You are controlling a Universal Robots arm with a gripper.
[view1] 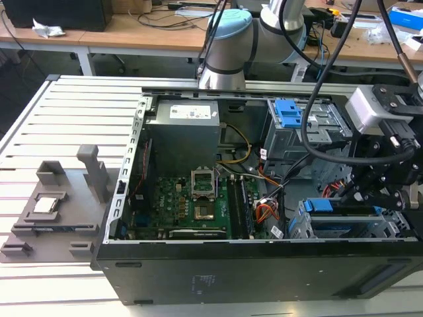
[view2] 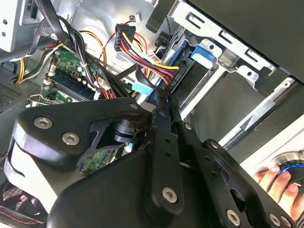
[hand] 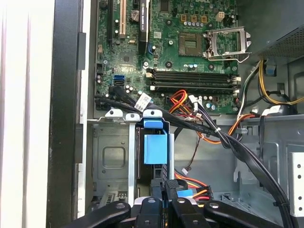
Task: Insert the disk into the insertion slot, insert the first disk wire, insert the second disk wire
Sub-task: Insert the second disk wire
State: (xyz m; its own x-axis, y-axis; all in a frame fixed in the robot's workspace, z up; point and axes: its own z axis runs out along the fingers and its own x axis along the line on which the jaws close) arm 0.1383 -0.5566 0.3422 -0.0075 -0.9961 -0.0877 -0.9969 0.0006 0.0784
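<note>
Your disk (hand: 155, 148) with its bright blue frame already sits inside the insertion slot (hand: 114, 156), the low silver cage at the front corner of the computer case (view1: 198, 284). In the exterior view the disk (view1: 344, 221) lies in that cage (view1: 301, 228) at the view's right, with its blue tab up. Your gripper (hand: 164, 199) is right at the back end of the disk, just beside it. In the first wrist view its two black fingers (hand: 156, 209) stand very close together, almost touching. They seem pinched around something thin and dark, but you cannot tell what it is, or if they truly hold it. In the second wrist view the gripper (view2: 164, 107) points at a black plug with red, yellow and black wires (view2: 142, 54) next to the blue frame (view2: 202, 52). Inside the case lies the green motherboard (view1: 198, 205), and a grey power box (view1: 182, 135) sits behind it. A taller grey cage with a blue latch (view1: 289, 115) stands past the slot. A person's fingers (view2: 278, 183) show at the edge of the second wrist view.
</note>
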